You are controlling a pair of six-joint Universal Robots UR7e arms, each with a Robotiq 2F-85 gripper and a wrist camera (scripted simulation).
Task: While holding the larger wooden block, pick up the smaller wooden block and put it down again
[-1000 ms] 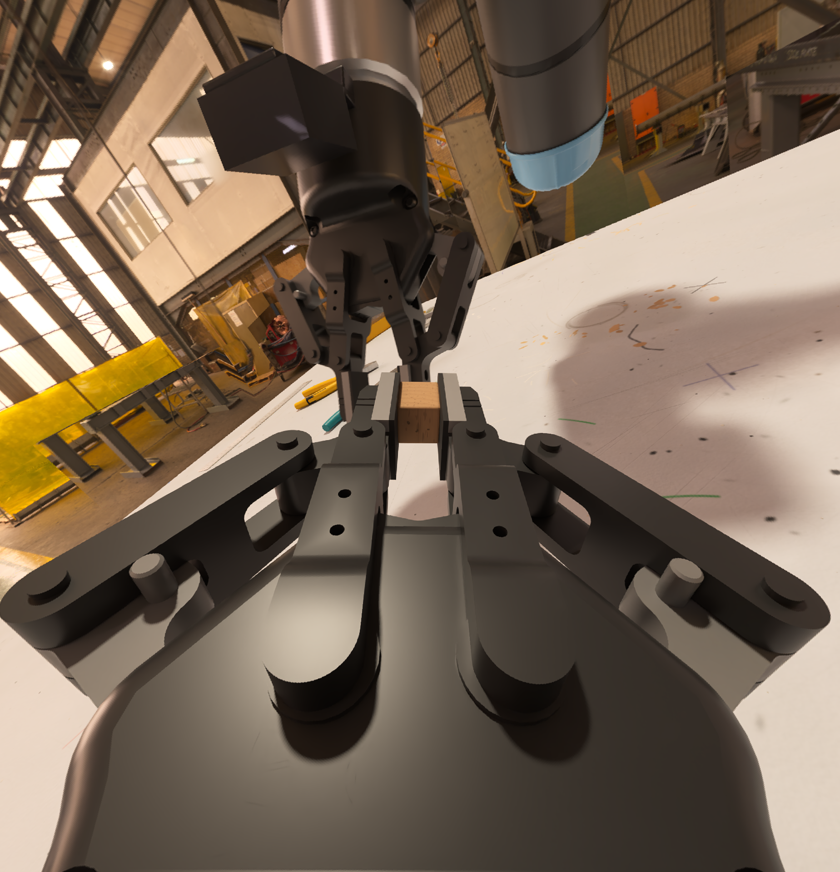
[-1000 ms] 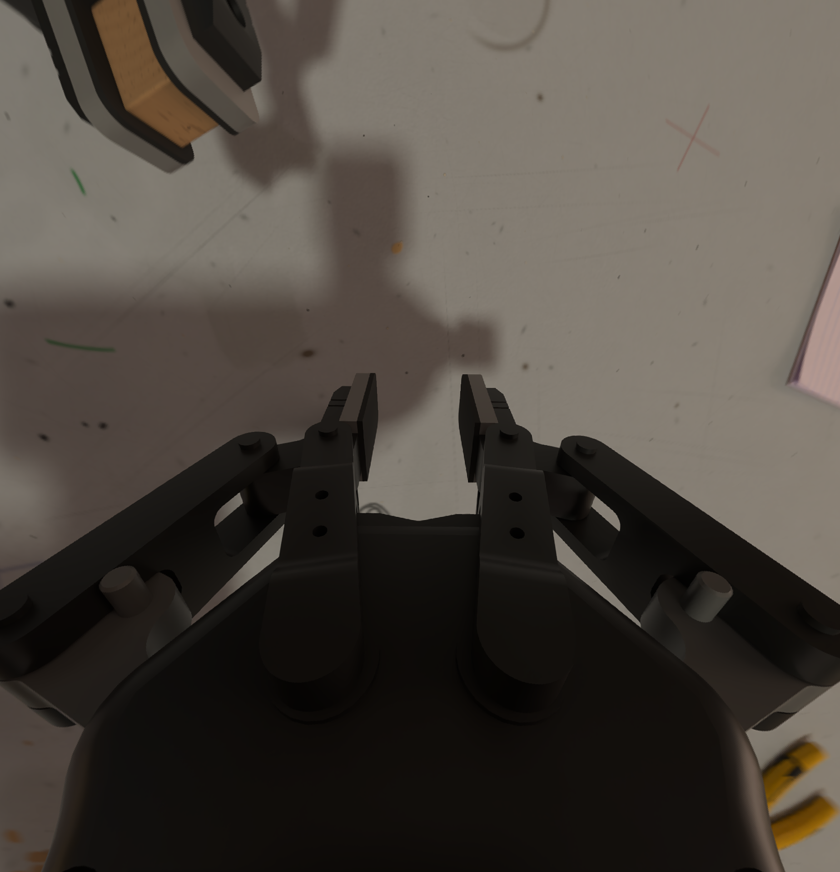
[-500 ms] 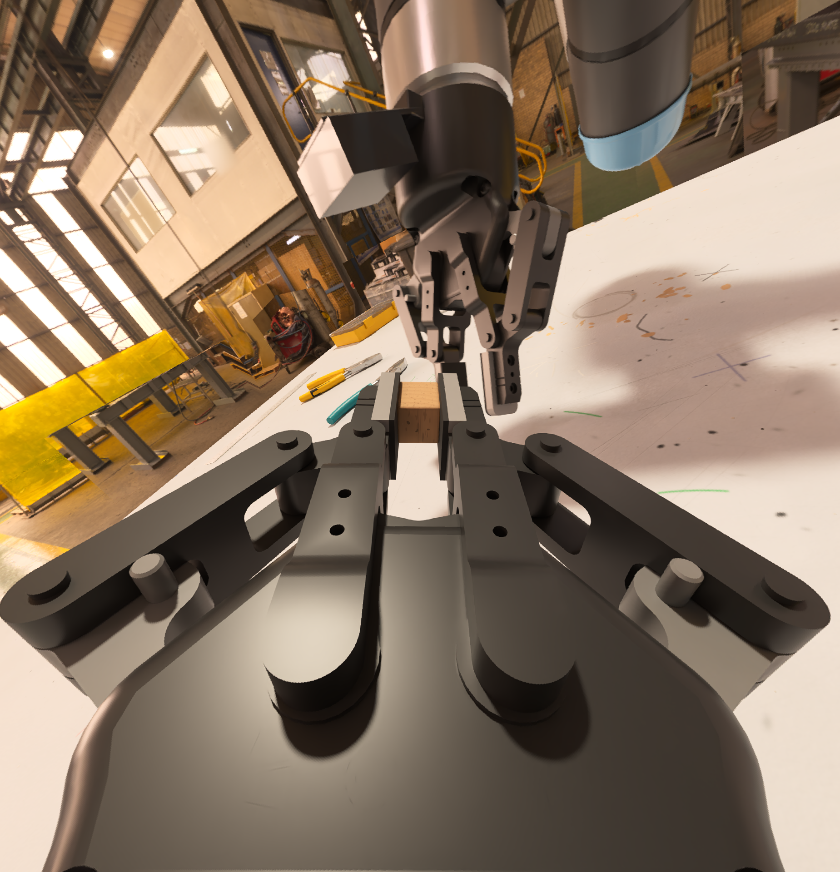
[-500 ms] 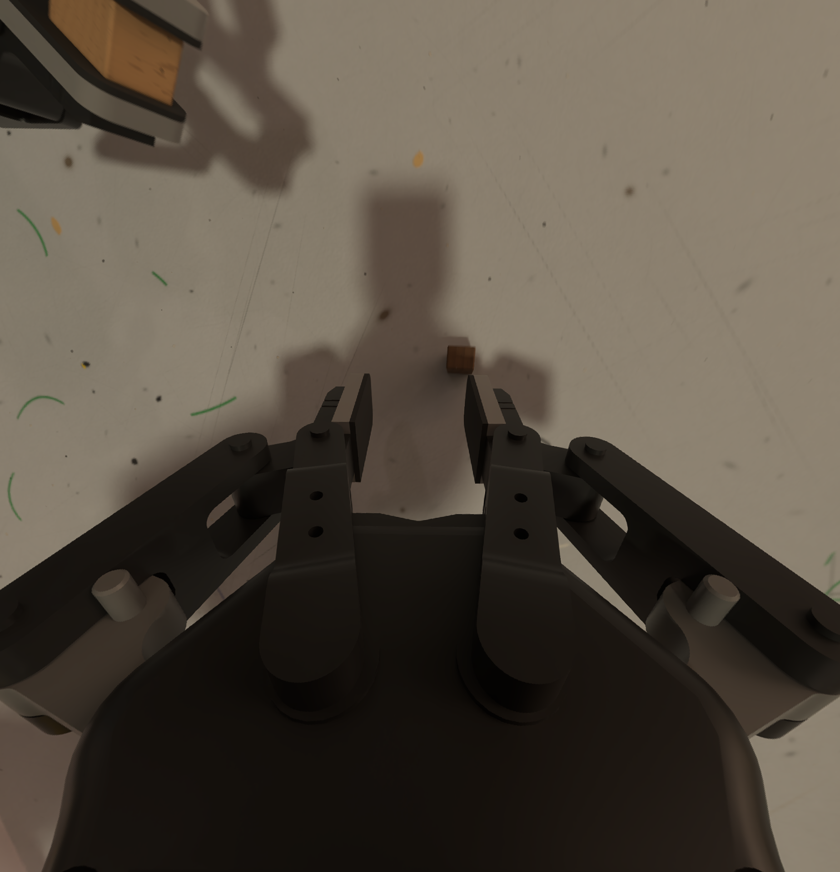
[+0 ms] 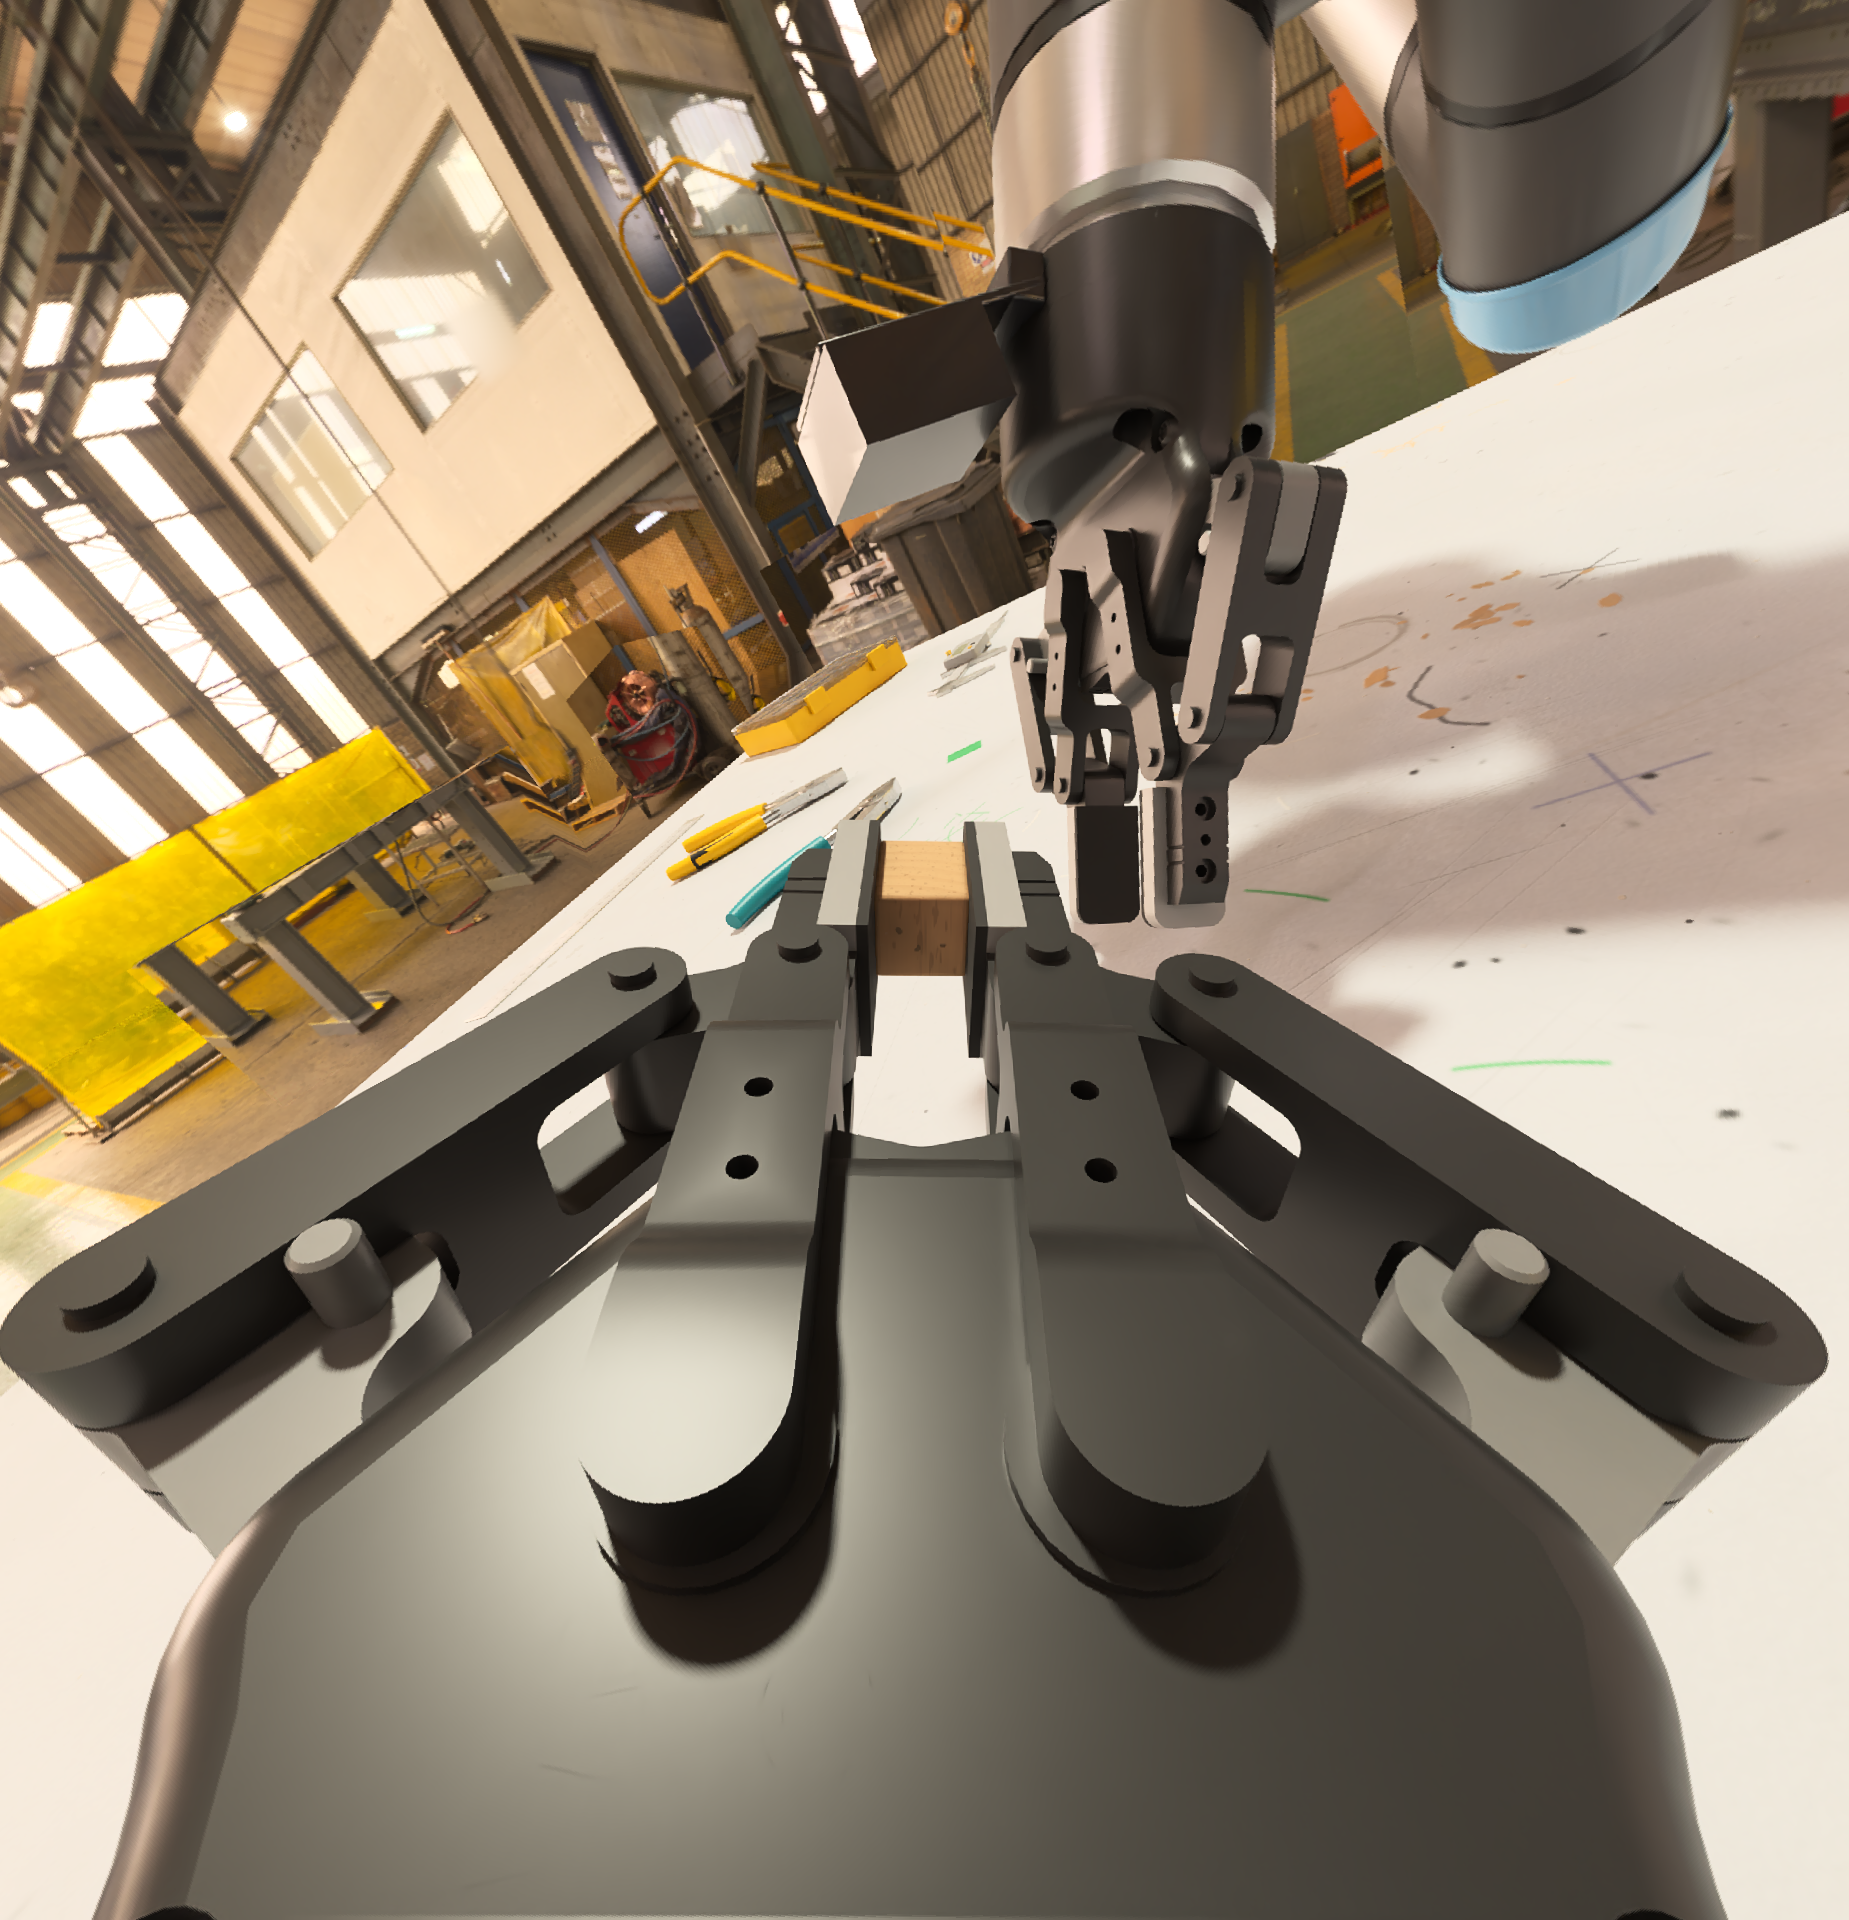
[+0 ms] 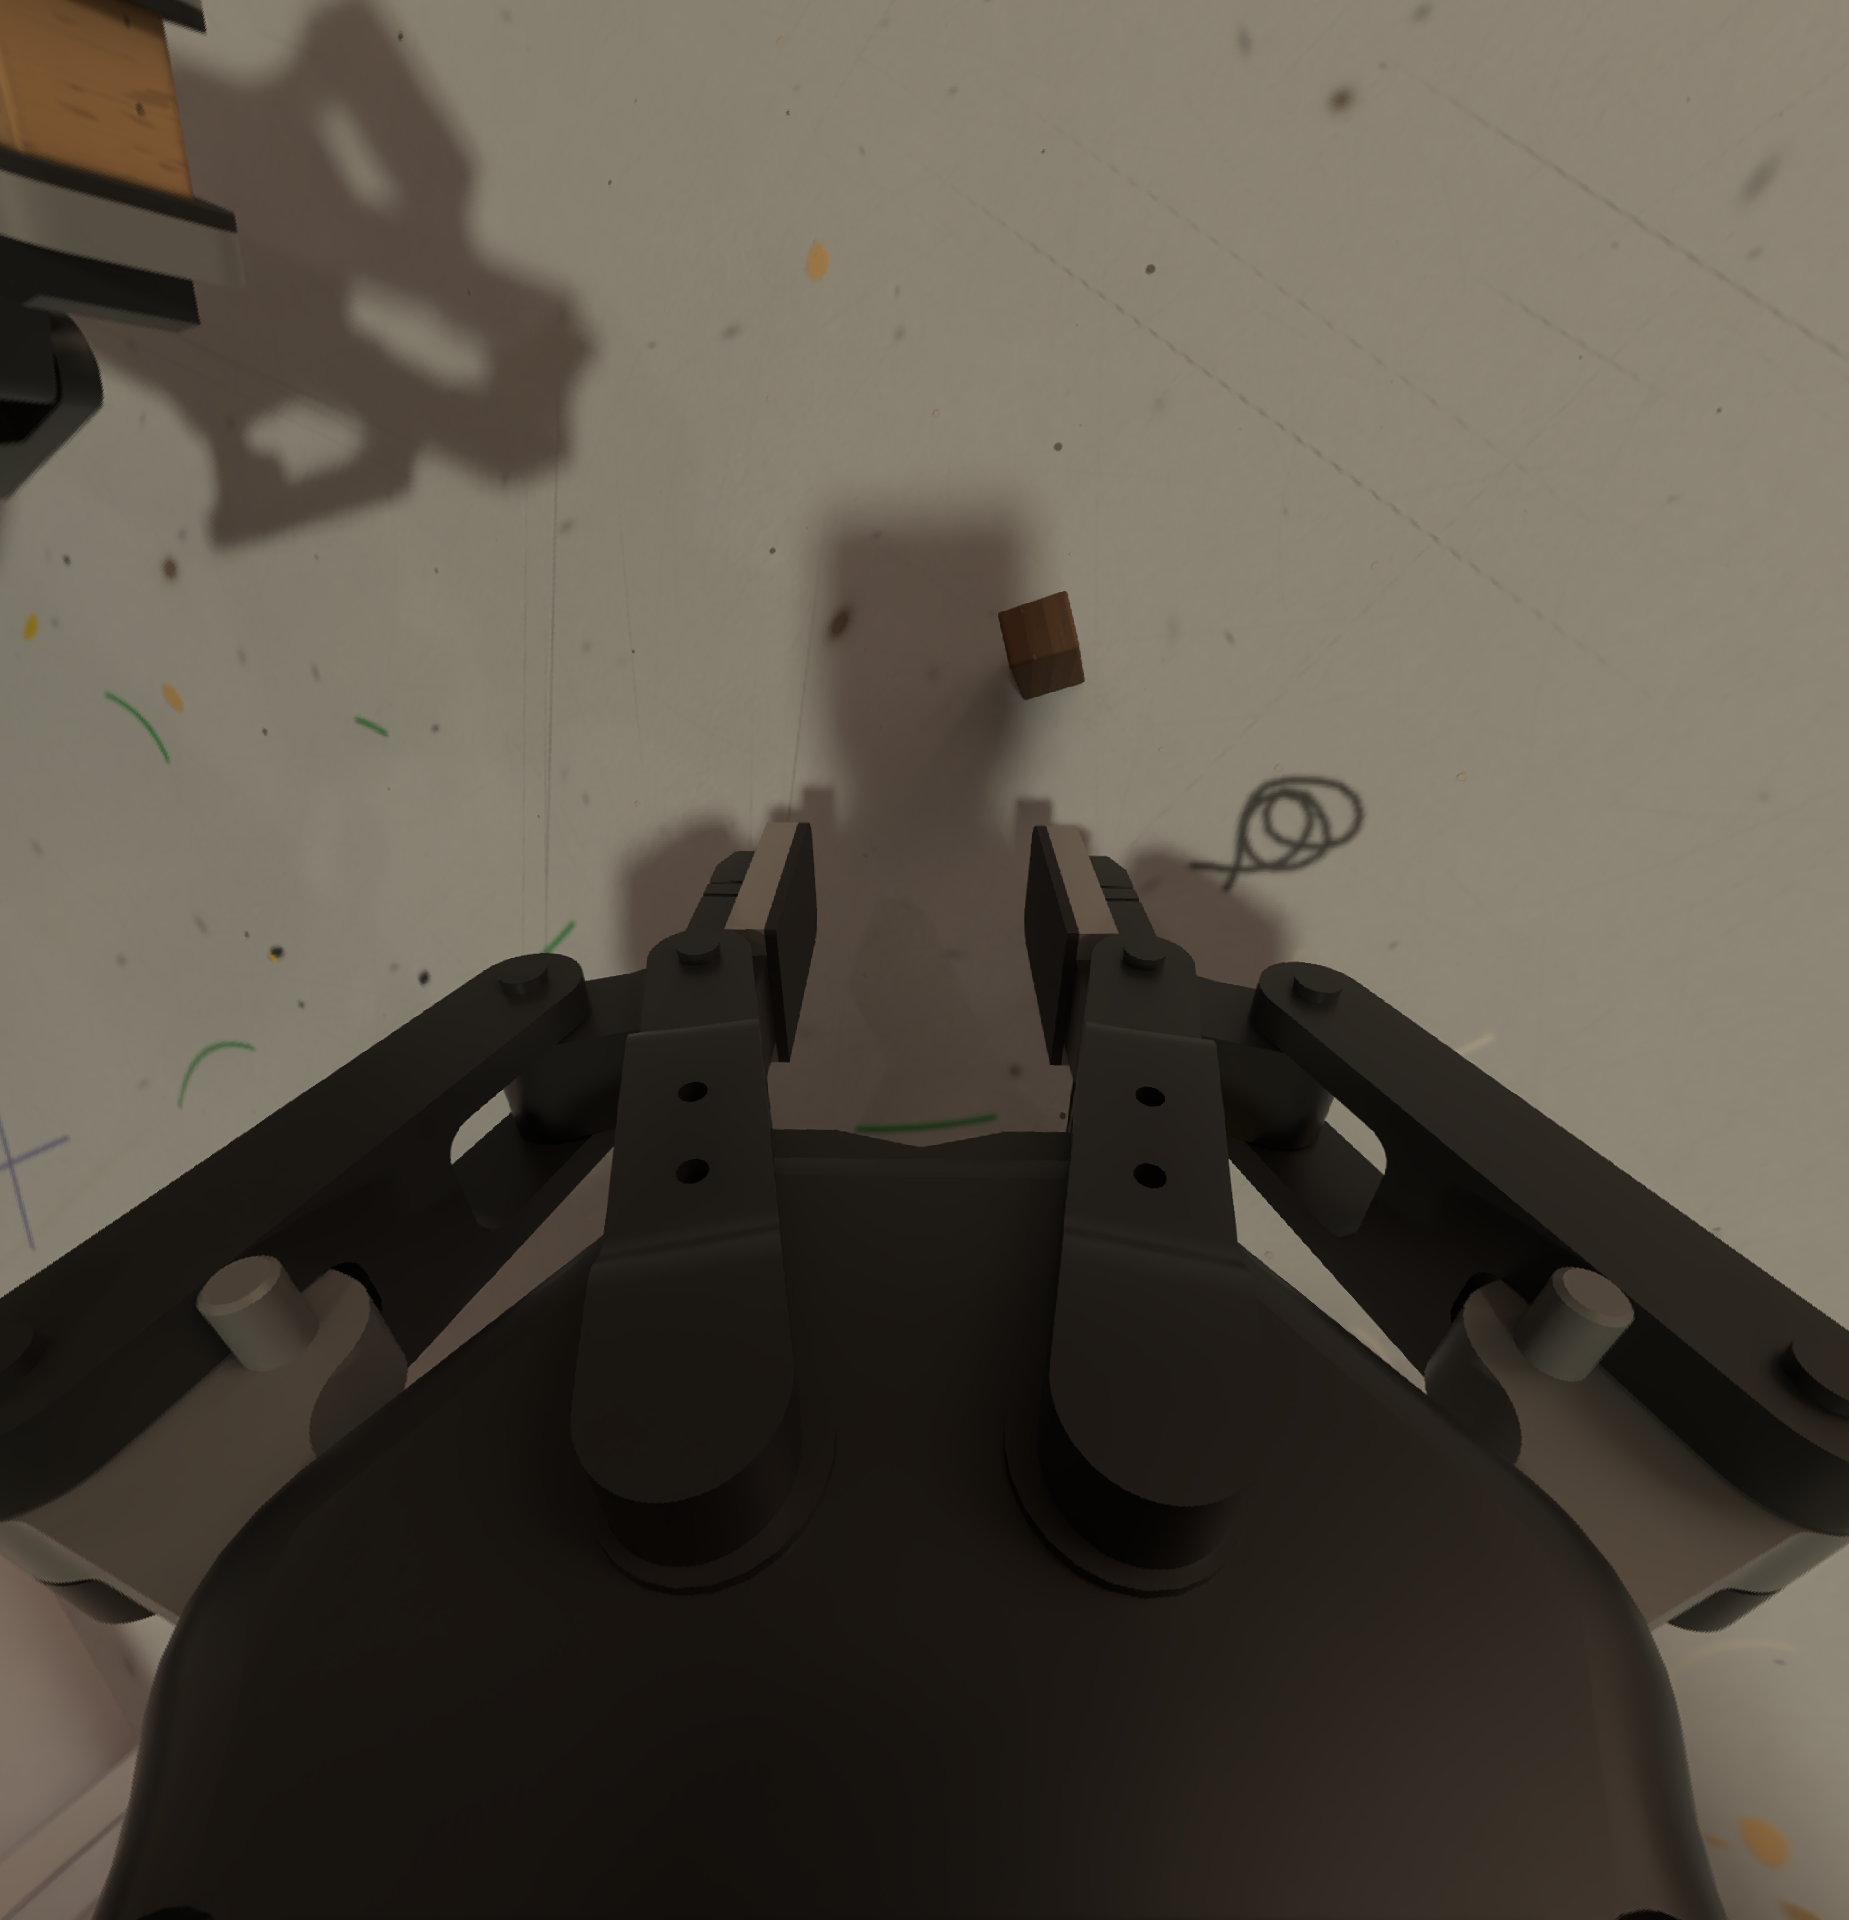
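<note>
My left gripper (image 5: 918, 883) is shut on the larger wooden block (image 5: 920, 906), a light tan cube held above the white table; the block also shows at the top left of the right wrist view (image 6: 68, 94). The smaller wooden block (image 6: 1040, 644), a dark brown cube, lies on the table ahead of my right gripper (image 6: 920, 914) and slightly to its right. My right gripper is open and empty, pointing down at the table. It also shows in the left wrist view (image 5: 1148, 873), just right of the held block.
Yellow-handled pliers (image 5: 754, 821), a teal-handled tool (image 5: 769, 888) and a yellow tray (image 5: 816, 707) lie along the table's far left edge. The table (image 6: 1419, 468) bears pen scribbles, green marks and specks. The right arm (image 5: 1128, 260) stands close ahead of my left gripper.
The right gripper has moved over the table, and the smaller block has come into its view and then farther ahead of the fingers. The left gripper keeps its hold on the larger block.
</note>
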